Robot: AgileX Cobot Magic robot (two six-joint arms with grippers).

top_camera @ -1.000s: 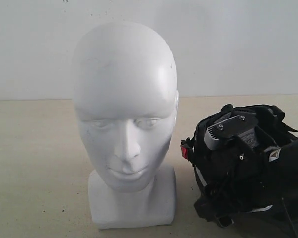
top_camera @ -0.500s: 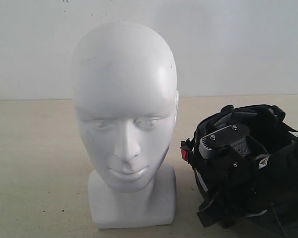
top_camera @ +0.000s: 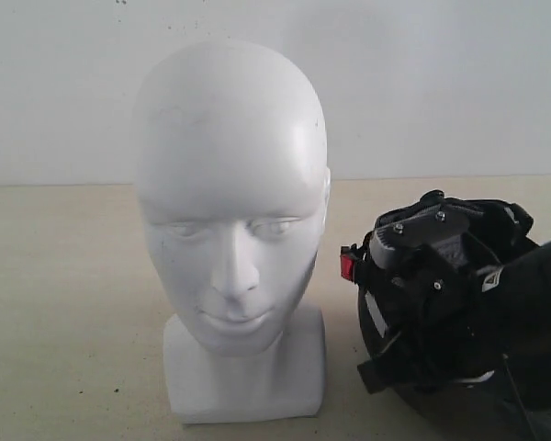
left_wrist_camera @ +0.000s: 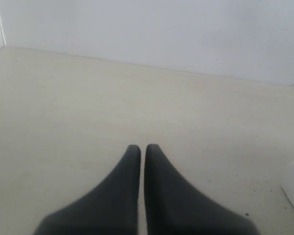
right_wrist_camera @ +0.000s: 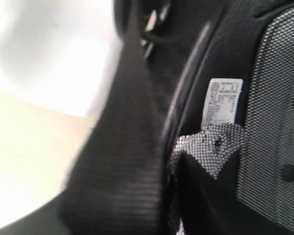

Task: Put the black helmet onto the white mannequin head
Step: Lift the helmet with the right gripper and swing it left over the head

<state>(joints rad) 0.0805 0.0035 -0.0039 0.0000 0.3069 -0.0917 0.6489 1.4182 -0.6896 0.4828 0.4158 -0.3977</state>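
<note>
The black helmet [top_camera: 395,358] is judged to be a stiff, rounded shell with some weight. It is smooth outside, so a pinch on the dome would be expected to slip. The rim is taken to be the better hold, since the shell edge and the padded mesh lining [right_wrist_camera: 274,98] give the jaws something thick to close on. The loose chin strap [right_wrist_camera: 122,161] and its red buckle [top_camera: 348,266] are soft and dangling, and no steady lift would be expected from them.

The helmet is placed low at the right of the scene, near the base of the white mannequin head [top_camera: 230,184] but apart from it, with its opening turned up and leftward. Whether it rests fully on the table [top_camera: 64,303] cannot be told. The right gripper [top_camera: 427,262] is reached into that opening from the right. In the right wrist view strap, lining and a sewn label [right_wrist_camera: 224,100] are shown — the fingers are seen only as a dark blur, so it cannot be told whether the rim is clamped or the jaws stand free.

The left gripper [left_wrist_camera: 142,152] is held over bare table with its fingers brought almost together and nothing between them.
</note>
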